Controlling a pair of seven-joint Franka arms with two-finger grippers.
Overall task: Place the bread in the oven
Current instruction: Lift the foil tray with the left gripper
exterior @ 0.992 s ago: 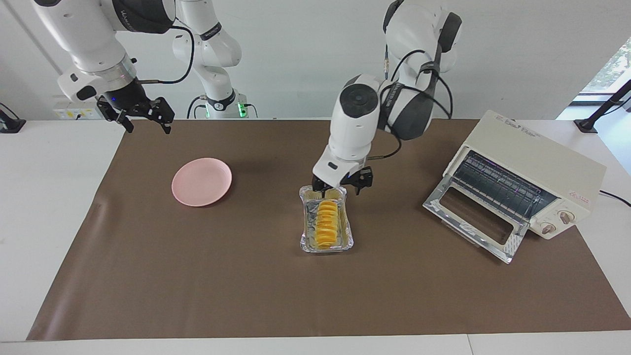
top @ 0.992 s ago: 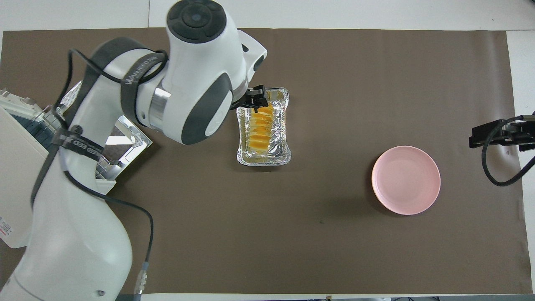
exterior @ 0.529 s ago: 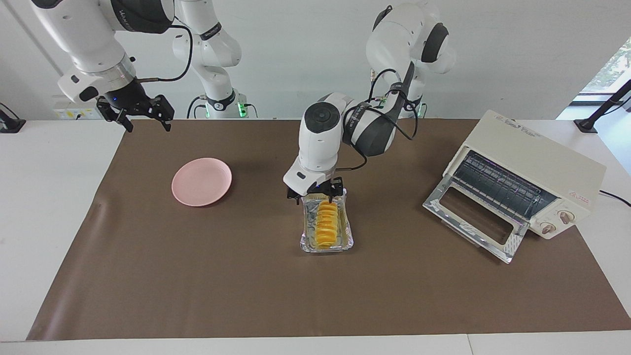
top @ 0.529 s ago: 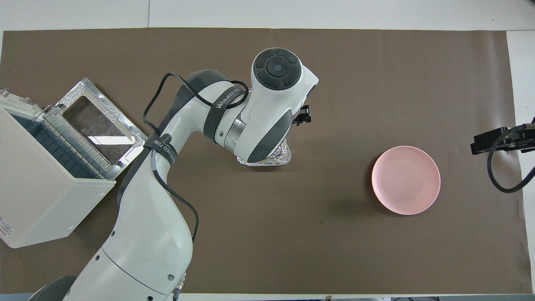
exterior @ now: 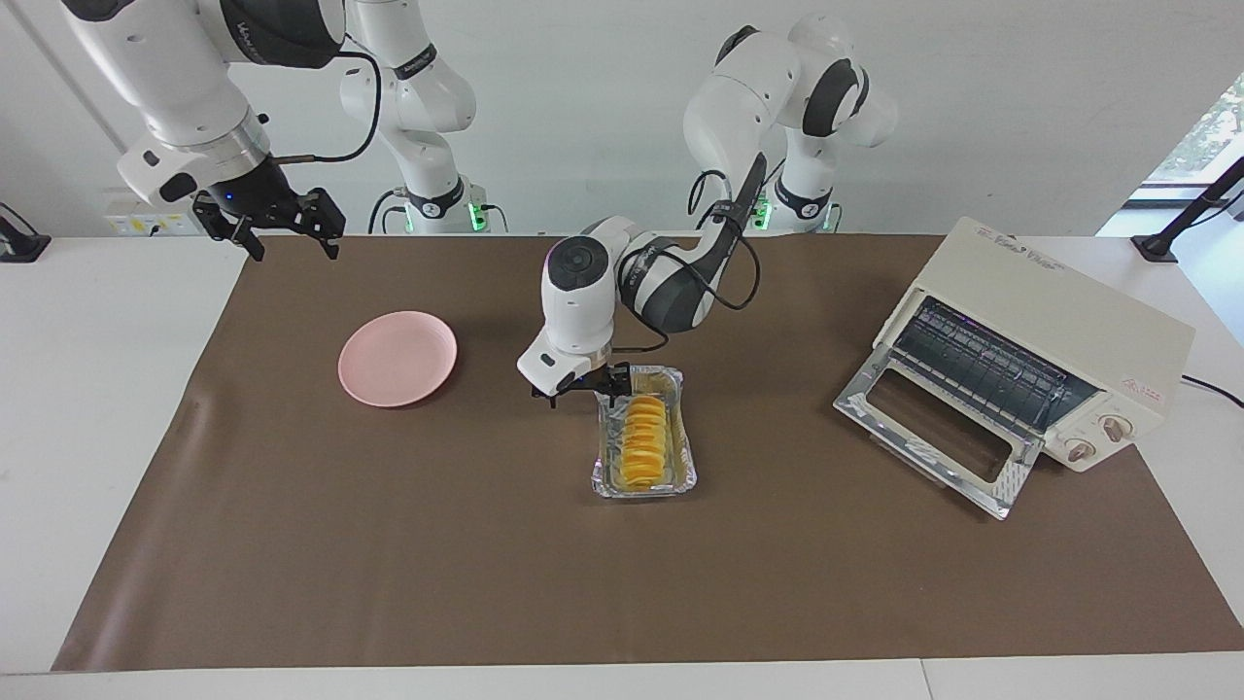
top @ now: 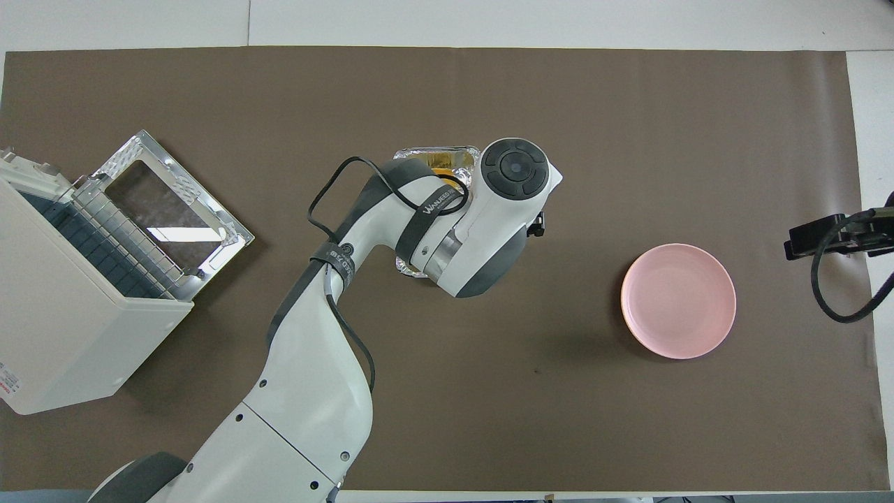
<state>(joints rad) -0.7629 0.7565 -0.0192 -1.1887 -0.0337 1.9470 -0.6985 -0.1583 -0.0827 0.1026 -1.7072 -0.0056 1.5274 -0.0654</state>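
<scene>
Facing camera looks down across the mat (exterior: 389, 583); overhead looks steeply down; both share it.

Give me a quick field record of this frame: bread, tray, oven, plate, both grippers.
bread: lying in the foil tray, not held
tray: mid-table, between plate and oven
oven: at the left arm's end of the table, door dropped open, rack empty
plate: pink, empty, toward the right arm's end
left gripper: open, low at the tray's end nearest the robots, straddling its rim
right gripper: open, holds nothing, raised over the table corner near its base; arm waits
</scene>
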